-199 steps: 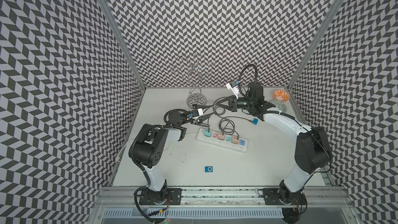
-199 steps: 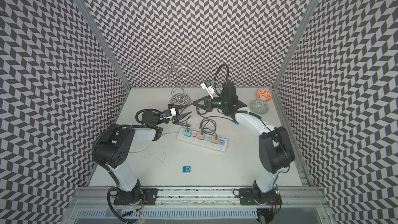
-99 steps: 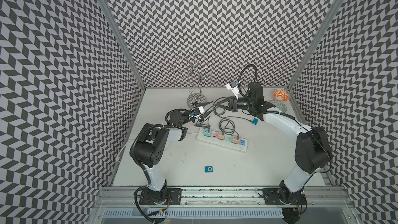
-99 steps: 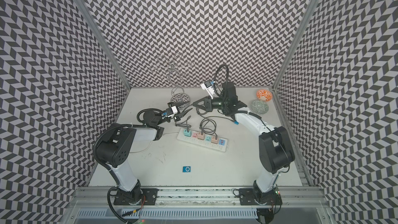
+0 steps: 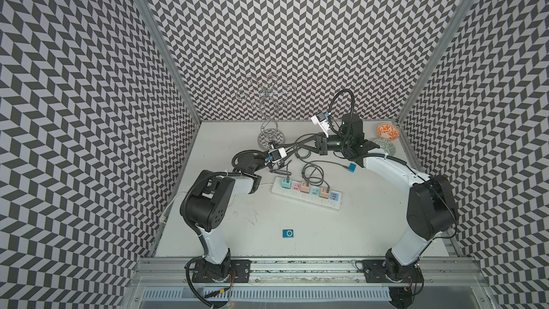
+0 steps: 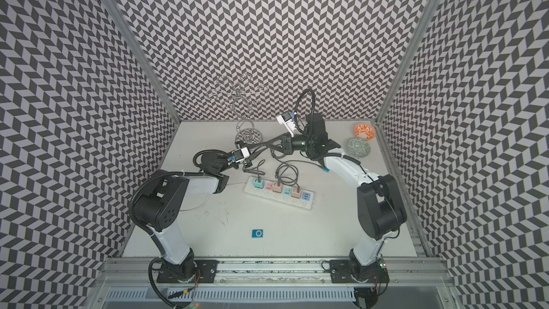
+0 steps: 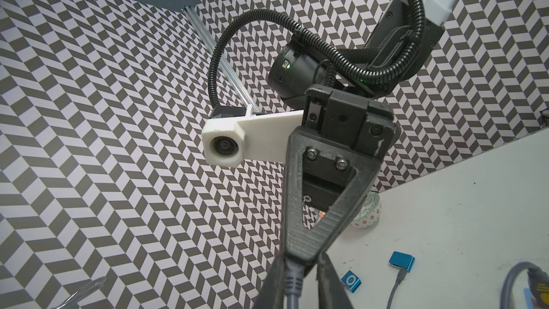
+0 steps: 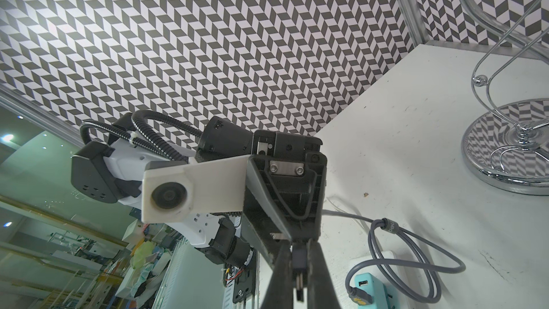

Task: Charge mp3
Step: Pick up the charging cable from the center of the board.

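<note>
**Desk:** Where's the mp3?

**Me:** I've got the mp3 point(image 5: 288, 233) in both top views. It lies flat on the counter point(image 5: 371, 227) toward the near edge, about the middle, on the near side of the strip point(image 5: 298, 199). Nothing touches it.

**Desk:** And your pincers?

**Me:** Both are well apart from it. They meet tip to tip beyond the strip's left end. My right pincer point(image 8: 298, 251) is clenched on a plug point(image 8: 298, 260), whose metal tip points back toward that wrist's camera. A grey cable point(image 7: 292, 285) runs from the plug between my left pincer's point(image 7: 300, 266) fingers point(image 7: 274, 280). One finger lies against the cable and I see a thin gap beside the other, so I can't tell whether the left has truly clamped.

**Desk:** Anything else around?

**Me:** A small blue box point(image 5: 352, 167) lies beyond the strip's right end. A chrome stand point(image 5: 271, 139) is by the far wall, and two bowls point(image 5: 387, 131) sit in the far right corner.
</note>
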You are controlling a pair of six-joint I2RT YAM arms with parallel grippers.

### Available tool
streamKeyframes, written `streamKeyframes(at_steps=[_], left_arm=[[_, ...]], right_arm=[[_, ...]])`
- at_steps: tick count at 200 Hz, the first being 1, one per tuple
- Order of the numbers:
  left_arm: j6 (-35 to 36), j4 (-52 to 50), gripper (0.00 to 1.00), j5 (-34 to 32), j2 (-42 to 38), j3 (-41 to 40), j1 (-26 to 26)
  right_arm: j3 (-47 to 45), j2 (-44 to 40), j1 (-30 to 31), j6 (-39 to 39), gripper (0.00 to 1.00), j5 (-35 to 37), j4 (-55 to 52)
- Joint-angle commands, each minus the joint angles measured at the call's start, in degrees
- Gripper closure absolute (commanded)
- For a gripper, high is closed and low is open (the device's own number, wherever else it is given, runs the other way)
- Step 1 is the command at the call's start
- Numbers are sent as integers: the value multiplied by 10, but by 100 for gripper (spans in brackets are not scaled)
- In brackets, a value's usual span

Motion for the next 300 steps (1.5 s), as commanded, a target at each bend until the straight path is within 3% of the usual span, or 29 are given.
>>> streamKeyframes(at_steps=[1,58,97,118,142,203,237,264,281,300], left_arm=[[5,-8,83,-5,-14,11,-2],[11,-28,96,0,-29,10,-2],[25,-86,100,4,-54,10,0],[41,-181,100,1,-87,14,7],[110,-338,100,-16,-141,14,11],[161,-596,100,-54,-284,-25,44],[138,-663,100,-66,-346,-53,61],[122,-717,100,-70,-376,-55,67],[107,-727,100,-81,-390,-59,68],[90,-731,100,-94,-404,-60,67]], right_arm=[[-8,-24,5,-11,95,-26,13],[-19,-25,5,-12,88,-17,13],[-26,-41,3,-48,54,9,3],[-30,-61,-11,-74,45,34,-2],[-41,-96,-29,-134,41,79,-22],[-108,-218,-41,-307,40,236,-108],[-224,-295,64,-343,41,312,-85],[-322,-344,144,-361,41,305,-41],[-377,-358,181,-359,48,290,-13],[-444,-355,240,-343,43,309,60]])
